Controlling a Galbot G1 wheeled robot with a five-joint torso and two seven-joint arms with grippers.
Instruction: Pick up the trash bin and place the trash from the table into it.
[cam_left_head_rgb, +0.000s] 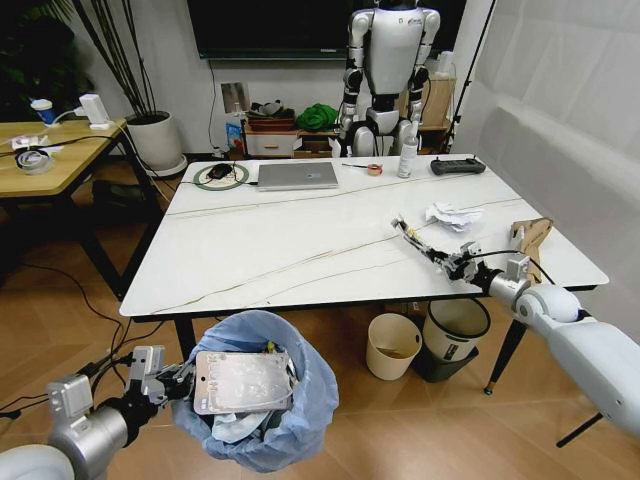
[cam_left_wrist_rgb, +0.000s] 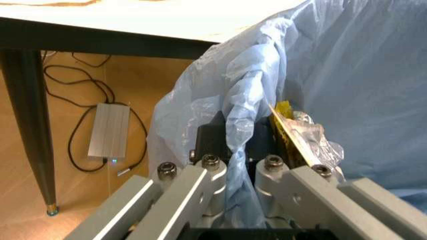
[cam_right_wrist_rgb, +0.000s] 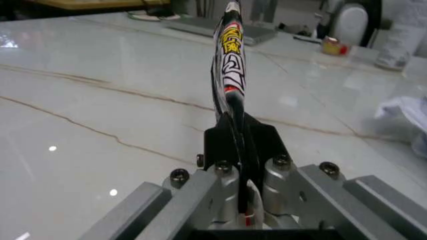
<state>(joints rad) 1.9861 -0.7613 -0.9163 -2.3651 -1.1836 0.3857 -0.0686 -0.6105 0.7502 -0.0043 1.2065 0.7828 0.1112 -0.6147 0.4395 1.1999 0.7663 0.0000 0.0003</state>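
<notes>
The trash bin (cam_left_head_rgb: 262, 395), lined with a crinkled light-blue bag (cam_left_wrist_rgb: 347, 75), hangs in front of the table's near edge, below its top. My left gripper (cam_left_head_rgb: 175, 385) is shut on the bin's bag-covered rim (cam_left_wrist_rgb: 235, 125). Inside lie a flat silvery packet (cam_left_head_rgb: 240, 380) and a yellow wrapper (cam_left_wrist_rgb: 288, 120). Above the white table (cam_left_head_rgb: 300, 250), at its right side, my right gripper (cam_left_head_rgb: 462, 262) is shut on a long red, yellow and black wrapper (cam_right_wrist_rgb: 230, 50), which sticks out over the tabletop. Crumpled white paper (cam_left_head_rgb: 450, 214) and a torn brown cardboard box (cam_left_head_rgb: 530, 238) lie near it.
A grey laptop (cam_left_head_rgb: 297, 175), a white spray bottle (cam_left_head_rgb: 408, 155), a tape roll (cam_left_head_rgb: 374, 169) and a black controller (cam_left_head_rgb: 458, 166) sit at the table's far edge. A cream bin (cam_left_head_rgb: 392, 345) and a black-rimmed white bin (cam_left_head_rgb: 455, 330) stand under the table. A humanoid robot (cam_left_head_rgb: 392, 60) stands behind.
</notes>
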